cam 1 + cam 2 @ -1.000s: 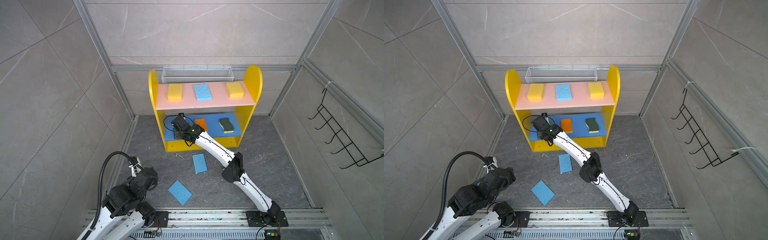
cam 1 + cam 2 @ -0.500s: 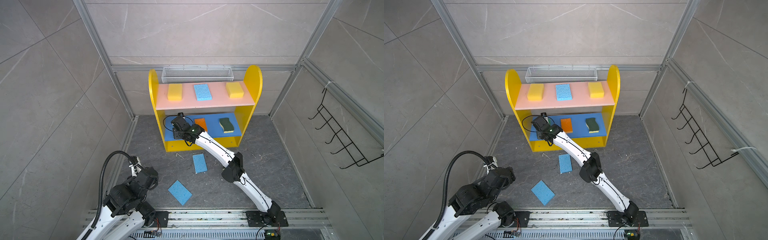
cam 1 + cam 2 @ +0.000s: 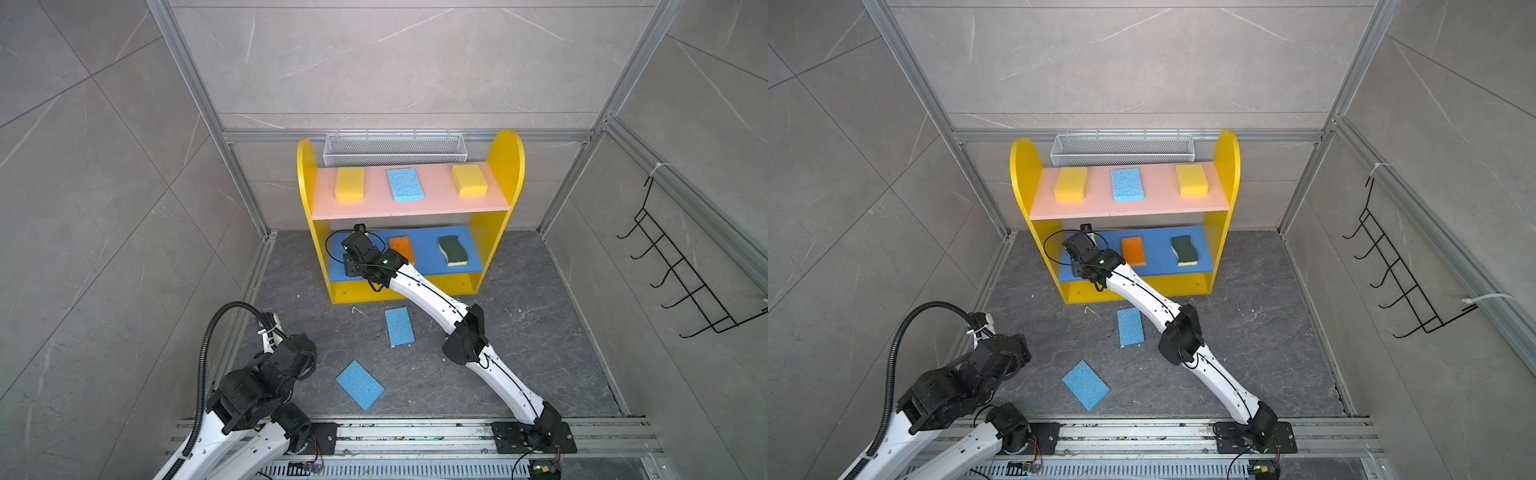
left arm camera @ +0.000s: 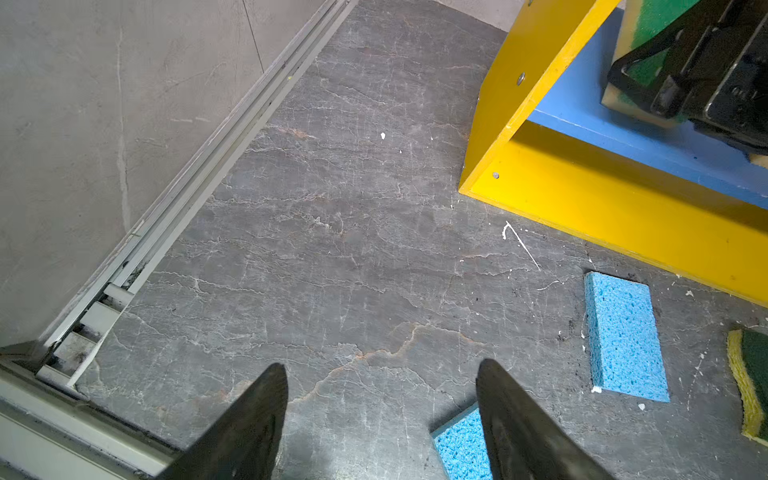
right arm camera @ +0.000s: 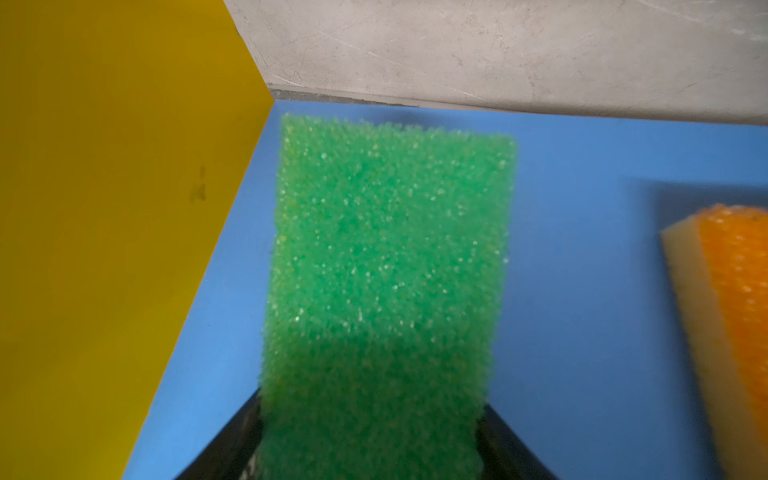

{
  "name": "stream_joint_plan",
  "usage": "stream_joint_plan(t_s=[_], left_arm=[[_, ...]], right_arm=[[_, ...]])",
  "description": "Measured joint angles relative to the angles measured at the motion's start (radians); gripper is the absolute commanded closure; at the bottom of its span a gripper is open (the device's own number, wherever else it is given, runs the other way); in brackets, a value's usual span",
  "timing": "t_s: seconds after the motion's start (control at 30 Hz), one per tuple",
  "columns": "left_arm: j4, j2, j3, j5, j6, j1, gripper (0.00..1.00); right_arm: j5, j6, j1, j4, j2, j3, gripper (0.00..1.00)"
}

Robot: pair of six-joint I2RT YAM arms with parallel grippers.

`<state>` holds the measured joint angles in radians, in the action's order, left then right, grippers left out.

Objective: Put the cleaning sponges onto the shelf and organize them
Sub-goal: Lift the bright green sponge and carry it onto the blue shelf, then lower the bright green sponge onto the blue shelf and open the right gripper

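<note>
The shelf (image 3: 505,166) stands against the back wall. Its pink board carries two yellow sponges (image 3: 349,184) (image 3: 469,179) and a light blue one (image 3: 405,184). On the blue board lie an orange sponge (image 3: 401,247) and a wavy dark green one (image 3: 453,250). My right gripper (image 5: 374,415) reaches onto that board's left end, opening around the bright green sponge (image 5: 386,257), which lies flat there. Two light blue sponges (image 3: 399,326) (image 3: 360,385) lie on the floor, and a second wavy dark green sponge (image 4: 754,382) beside them. My left gripper (image 4: 380,374) hovers open over bare floor.
A white mesh basket (image 3: 394,148) hangs behind the shelf top. A black wire hook rack (image 3: 681,286) is on the right wall. A metal rail (image 3: 415,432) runs along the front. The right arm stretches across the floor above the sponges.
</note>
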<state>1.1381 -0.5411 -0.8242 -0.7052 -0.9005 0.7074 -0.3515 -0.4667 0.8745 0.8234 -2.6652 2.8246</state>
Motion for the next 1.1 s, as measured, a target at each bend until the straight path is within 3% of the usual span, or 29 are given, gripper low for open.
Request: stream_joint_plan(t_s=[0.47,0.8,1.1], left_arm=[[0.001,0.000,0.000,0.000,-0.001,0.000,0.25],[0.010,-0.040,0.000,0.000,-0.005,0.000,0.25],[0.014,-0.002,0.000,0.000,-0.009,0.000,0.25]], right_arm=[[0.026,0.000,0.000,-0.021,-0.003,0.001,0.17],[0.043,0.001,-0.003,-0.029,-0.003,0.002,0.17],[0.034,-0.008,-0.004,-0.022,-0.003,0.002,0.24]])
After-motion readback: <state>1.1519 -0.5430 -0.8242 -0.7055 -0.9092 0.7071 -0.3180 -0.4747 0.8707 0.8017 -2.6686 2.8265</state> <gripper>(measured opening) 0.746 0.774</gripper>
